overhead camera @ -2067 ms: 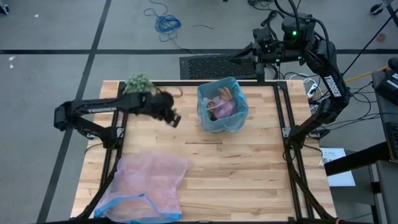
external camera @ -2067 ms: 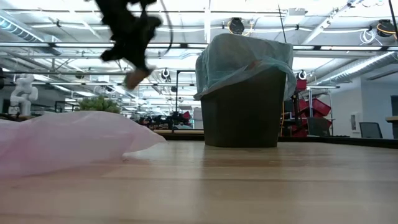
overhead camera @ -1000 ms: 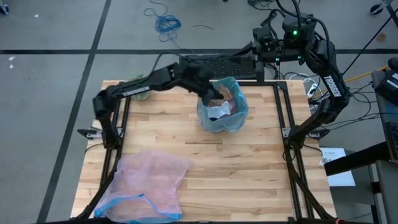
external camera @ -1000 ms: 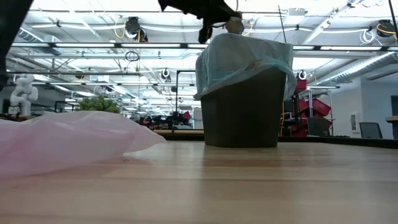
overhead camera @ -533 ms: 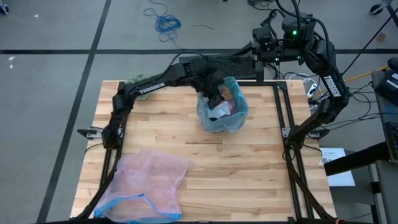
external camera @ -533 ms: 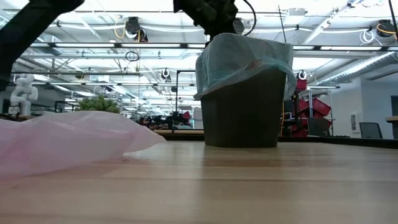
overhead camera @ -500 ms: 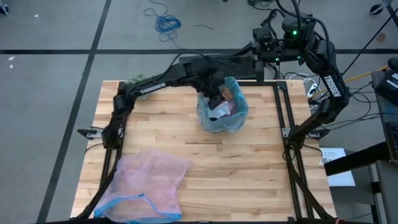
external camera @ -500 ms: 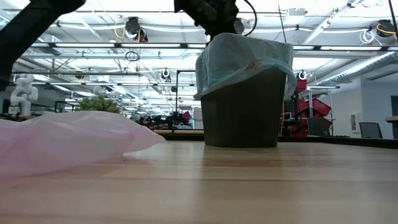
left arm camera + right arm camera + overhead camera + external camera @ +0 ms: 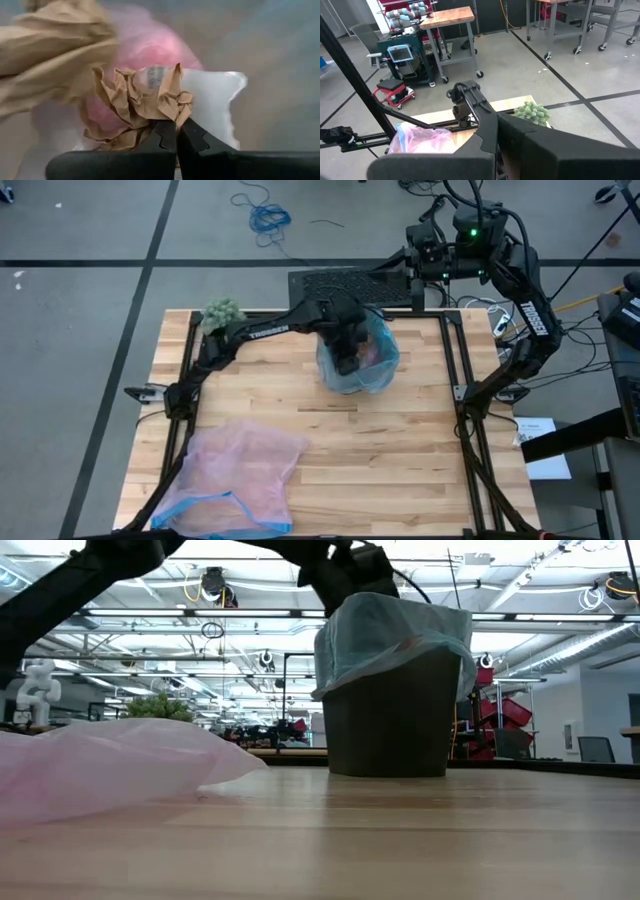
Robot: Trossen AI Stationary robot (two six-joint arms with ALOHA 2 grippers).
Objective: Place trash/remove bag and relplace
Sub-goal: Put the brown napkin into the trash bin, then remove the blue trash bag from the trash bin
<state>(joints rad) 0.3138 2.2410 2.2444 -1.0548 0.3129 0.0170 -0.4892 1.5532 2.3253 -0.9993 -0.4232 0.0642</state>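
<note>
- High view: left arm reaches across the table [image 9: 400, 430] with its left claw [image 9: 348, 352] down inside the brown bin, which is lined with the light-blue bag [image 9: 375, 375]. A second ago the claw was over the bin's rim; half a second ago it was at the mouth; now it sits lower among the contents. Pink wad [image 9: 368, 352] shows beside the wrist. Fuzzy green ball [image 9: 222, 312] lies at the far left corner, pink bag [image 9: 235, 478] flat near the front left. Right arm parked off the far right corner, right claw [image 9: 420, 255] well apart from the bin.
- Low view: bin [image 9: 395, 715] stands upright, the bag's rim folded over its top; the left arm's wrist now dips behind that rim, lower than half a second ago.
- Left wrist view: claw clenched on a crumpled brown scrap [image 9: 145, 100], held just above the pink wad [image 9: 155, 47] and a white paper piece [image 9: 212, 107]. Not yet let go.
- Right wrist view: right claw [image 9: 497, 150] clenched, holding nothing; green ball [image 9: 532, 112] and pink bag [image 9: 420, 140] visible beyond.
- Judgement: the scrap is at drop depth; release is due next, then bag removal.
</note>
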